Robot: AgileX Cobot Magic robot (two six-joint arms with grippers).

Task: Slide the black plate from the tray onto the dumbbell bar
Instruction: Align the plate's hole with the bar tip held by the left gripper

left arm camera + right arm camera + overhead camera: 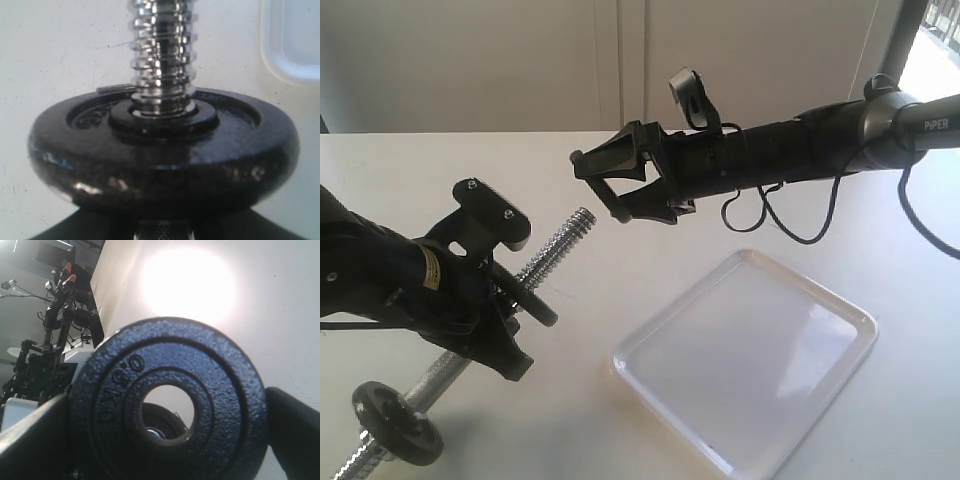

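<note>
Item: black plate (220,390), rim pinched in right gripper (600,187), aloft over mid-table, off the tray (865,320); bore roughly faces the free threaded tip of the dumbbell bar (558,248), which the left gripper (515,310) clamps, axis rising from the near-left corner toward the plate, tip and plate apart.

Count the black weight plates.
3. The black plate in the right end effector; a second plate on the dumbbell bar by the left end effector; a third plate near the bar's other end. Others may be hidden.

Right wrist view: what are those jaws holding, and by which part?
The black plate, pinched between the jaws at opposite sides of its outer rim.
</note>
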